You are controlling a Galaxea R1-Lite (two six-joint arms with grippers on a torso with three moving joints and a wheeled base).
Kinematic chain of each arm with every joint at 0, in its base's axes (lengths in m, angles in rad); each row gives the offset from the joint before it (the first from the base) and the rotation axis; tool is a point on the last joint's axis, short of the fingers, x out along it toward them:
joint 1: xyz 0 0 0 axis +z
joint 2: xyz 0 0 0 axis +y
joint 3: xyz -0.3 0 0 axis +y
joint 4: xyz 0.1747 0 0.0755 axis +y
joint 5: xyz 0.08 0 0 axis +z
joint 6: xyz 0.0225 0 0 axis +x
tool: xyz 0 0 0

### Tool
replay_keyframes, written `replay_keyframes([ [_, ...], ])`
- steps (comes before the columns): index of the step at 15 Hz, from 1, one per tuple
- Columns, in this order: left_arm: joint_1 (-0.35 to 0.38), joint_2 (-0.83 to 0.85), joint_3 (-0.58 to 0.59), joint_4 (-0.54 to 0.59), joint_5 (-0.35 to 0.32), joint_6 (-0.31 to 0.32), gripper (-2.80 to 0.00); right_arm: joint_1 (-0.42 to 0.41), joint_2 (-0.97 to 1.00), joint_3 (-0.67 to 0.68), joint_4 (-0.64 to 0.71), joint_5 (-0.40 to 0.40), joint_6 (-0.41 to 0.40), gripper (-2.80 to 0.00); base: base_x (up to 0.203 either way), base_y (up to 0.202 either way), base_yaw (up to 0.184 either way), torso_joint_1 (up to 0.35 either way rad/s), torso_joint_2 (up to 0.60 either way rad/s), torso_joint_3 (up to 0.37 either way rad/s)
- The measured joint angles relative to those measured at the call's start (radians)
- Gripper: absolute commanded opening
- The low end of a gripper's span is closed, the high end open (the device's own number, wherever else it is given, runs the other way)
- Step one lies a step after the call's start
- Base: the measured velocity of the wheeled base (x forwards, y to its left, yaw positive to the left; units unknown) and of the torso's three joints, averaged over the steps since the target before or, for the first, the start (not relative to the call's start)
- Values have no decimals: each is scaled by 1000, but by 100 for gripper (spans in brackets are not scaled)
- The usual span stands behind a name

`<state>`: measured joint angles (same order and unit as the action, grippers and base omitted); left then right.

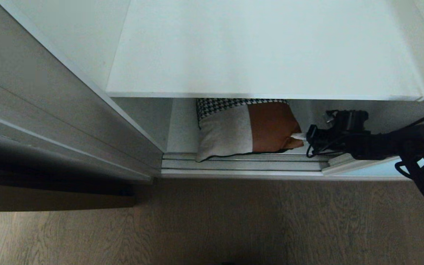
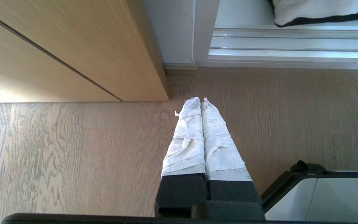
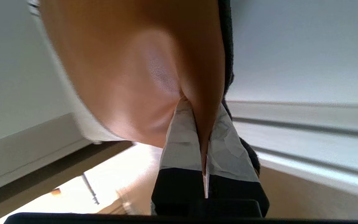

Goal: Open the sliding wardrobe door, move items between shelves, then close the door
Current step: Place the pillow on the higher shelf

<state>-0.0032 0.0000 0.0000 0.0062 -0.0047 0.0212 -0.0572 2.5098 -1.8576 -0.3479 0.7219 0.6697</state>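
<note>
We see our right end effector [image 1: 297, 136] clenched on the rust-brown leather corner of the square patchwork cushion [image 1: 239, 127], at the lower white shelf's [image 1: 182, 129] front edge; our left end effector [image 2: 200, 101] hangs closed above the wooden floor [image 2: 73, 155].

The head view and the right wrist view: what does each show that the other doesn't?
Only the head view shows the white shelf above the cushion. Only the right wrist view shows the right tool pinching a fold of rust-brown leather between its wrapped fingers. Both show the cushion and the door track.
</note>
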Motion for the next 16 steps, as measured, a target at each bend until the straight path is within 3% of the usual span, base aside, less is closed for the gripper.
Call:
replay_keyframes([
  [9,0,0,0,0,0,0,-280,2,-249,424,-8,-28,-150,-280,0,0,0,0,0,0],
  [12,0,0,0,0,0,0,-280,4,-303,565,-84,-29,-168,-280,0,0,0,0,0,0],
  [16,0,0,0,0,0,0,-280,4,-348,645,-129,-68,-171,-280,0,0,0,0,0,0],
])
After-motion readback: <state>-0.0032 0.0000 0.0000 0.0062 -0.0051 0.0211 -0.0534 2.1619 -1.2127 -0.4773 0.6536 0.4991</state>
